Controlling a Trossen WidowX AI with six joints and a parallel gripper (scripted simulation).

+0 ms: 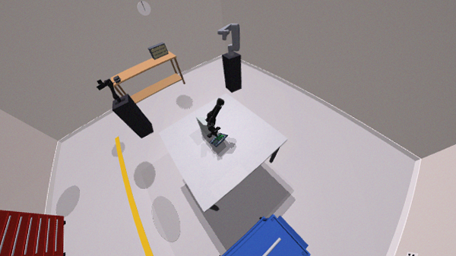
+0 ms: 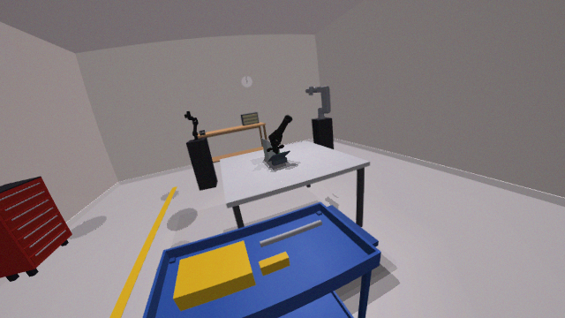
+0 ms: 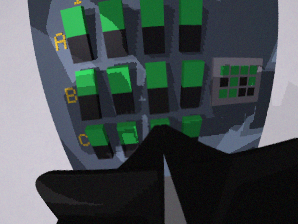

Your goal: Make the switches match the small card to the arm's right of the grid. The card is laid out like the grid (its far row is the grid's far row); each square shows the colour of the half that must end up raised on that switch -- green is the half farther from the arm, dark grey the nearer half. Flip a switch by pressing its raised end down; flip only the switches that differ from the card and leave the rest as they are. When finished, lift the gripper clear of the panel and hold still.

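Observation:
The dark grey switch panel (image 3: pixel 47 3) (image 1: pixel 221 141) (image 2: pixel 282 160) lies on the white table (image 1: pixel 247 136) (image 2: pixel 327 165). It holds a grid of green-and-dark rocker switches with rows A, B, C and columns 1 to 4. Switch A1 (image 3: pixel 76 30) is at the far left and switch B3 (image 3: pixel 157 83) is just beyond my fingertips. The small card (image 3: pixel 237 82) with green and dark squares sits to the right of row B. My gripper (image 3: pixel 160 131) (image 1: pixel 213 135) (image 2: pixel 276 154) is shut and empty. Its tips sit low over row C near column 3 and hide the lower parts of C3 and C4.
A grey slanted plate (image 1: pixel 202 126) stands on the table behind the arm. A blue cart (image 2: pixel 265 261) with yellow blocks stands in front of the table. Black pedestals (image 1: pixel 132 116) (image 1: pixel 231 72) with other arms, a wooden bench and a red tool chest (image 2: pixel 26 225) stand farther off.

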